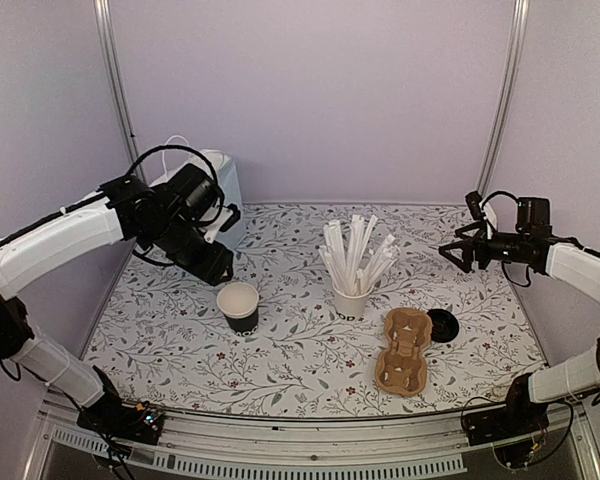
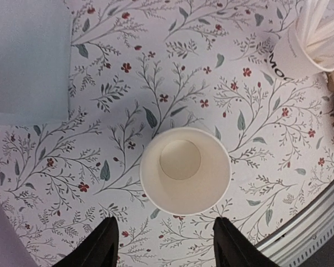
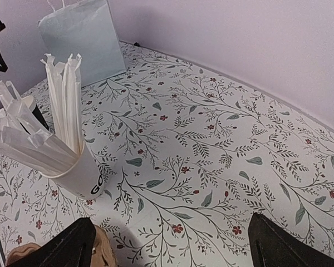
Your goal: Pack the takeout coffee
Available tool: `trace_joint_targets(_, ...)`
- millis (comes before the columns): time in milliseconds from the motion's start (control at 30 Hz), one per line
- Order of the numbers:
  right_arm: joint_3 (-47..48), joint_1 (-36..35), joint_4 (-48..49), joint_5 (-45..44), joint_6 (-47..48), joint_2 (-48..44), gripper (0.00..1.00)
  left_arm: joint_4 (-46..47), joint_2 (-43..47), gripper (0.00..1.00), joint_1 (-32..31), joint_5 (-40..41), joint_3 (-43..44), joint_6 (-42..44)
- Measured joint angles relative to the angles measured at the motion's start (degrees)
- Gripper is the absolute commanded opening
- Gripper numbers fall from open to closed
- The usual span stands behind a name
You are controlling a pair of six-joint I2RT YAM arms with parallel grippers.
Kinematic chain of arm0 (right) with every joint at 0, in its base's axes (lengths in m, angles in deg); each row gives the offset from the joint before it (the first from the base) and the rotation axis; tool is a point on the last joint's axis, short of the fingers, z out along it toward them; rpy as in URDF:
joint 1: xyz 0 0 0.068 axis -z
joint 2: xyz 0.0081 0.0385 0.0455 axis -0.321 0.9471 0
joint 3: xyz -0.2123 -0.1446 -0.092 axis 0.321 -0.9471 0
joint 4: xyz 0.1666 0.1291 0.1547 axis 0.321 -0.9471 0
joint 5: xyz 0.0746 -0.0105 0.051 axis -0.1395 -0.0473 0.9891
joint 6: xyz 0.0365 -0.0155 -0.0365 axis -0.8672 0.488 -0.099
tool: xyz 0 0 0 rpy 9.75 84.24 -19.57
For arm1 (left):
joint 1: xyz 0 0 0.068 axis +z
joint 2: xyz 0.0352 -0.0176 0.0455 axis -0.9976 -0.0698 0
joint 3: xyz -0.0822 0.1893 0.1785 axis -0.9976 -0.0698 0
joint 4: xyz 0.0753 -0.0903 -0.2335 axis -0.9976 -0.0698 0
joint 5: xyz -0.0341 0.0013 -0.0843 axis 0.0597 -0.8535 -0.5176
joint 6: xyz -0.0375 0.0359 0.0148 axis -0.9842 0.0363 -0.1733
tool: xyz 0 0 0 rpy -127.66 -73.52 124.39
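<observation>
Bold black capital lettering stands on the side wall of the white paper cup (image 3: 83, 178) that holds the wrapped sticks (image 3: 67, 100). In the right wrist view the letters "GO" can be read before the word curves out of sight. In the left wrist view the same cup (image 2: 290, 55) shows "MO" and part of a third, rounded letter. From the top camera the print on this cup (image 1: 350, 303) is only partly readable.

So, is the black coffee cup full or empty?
Empty: the left wrist view looks straight into the black cup and shows its bare pale bottom, no liquid.
</observation>
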Motion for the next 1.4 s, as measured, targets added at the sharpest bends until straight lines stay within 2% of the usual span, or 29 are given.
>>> trace_joint_targets(167, 0.0, 0.0, -1.1, 0.2, 0.5, 0.6, 0.99, -0.1, -2.6, 0.53, 0.7, -4.9, -6.6, -4.3)
trace_joint_targets(400, 0.2, 0.0, -1.7, 0.2, 0.8, 0.6, 0.99, 1.6, -7.6, 0.46, 3.5, -7.4, -8.3, -6.6)
trace_joint_targets(533, 0.2, 0.0, -1.7, 0.1, 1.0, 0.6, 0.99, 2.8, -9.1, 0.34, 5.5, -7.7, -8.3, -7.3)
trace_joint_targets(667, 0.2, 0.0, -1.7, 0.1, 1.1, 0.6, 0.99, 3.9, -10.8, 0.26, 6.5, -7.8, -8.3, -7.5)
trace_joint_targets(733, 0.2, 0.0, -1.7, 0.1, 1.1, 0.6, 0.99, 4.1, -11.6, 0.15, 6.6, -7.8, -7.8, -7.2)
trace_joint_targets(800, 0.2, 0.0, -1.7, 0.2, 1.1, 0.6, 0.99, 4.1, -12.9, 0.0, 6.6, -7.8, -7.0, -6.9)
trace_joint_targets(967, 0.9, 0.0, -2.3, 0.2, 1.2, 0.7, 0.98, 3.9, -14.8, 0.0, 6.0, -7.9, -4.6, -6.2)
trace_joint_targets(1167, 9.0, -0.1, -15.0, -0.7, 10.0, 2.6, 0.83, -1.5, -16.9, 0.0, 1.6, -6.2, 1.4, -3.9)
trace_joint_targets(1233, 10.2, -0.1, -18.0, -2.7, 13.5, 3.3, 0.74, -2.9, -17.3, 0.0, -1.4, -6.3, 3.3, -2.8)
trace_joint_targets(1267, 10.1, -0.2, -19.6, -4.0, 15.4, 3.5, 0.69, -3.4, -17.4, 0.0, -2.8, -6.7, 3.9, -2.4)
trace_joint_targets(1400, 5.7, -0.1, -25.3, -7.0, 21.2, 3.4, 0.59, -4.6, -17.8, 0.02, -8.5, -9.5, 5.8, -1.2)
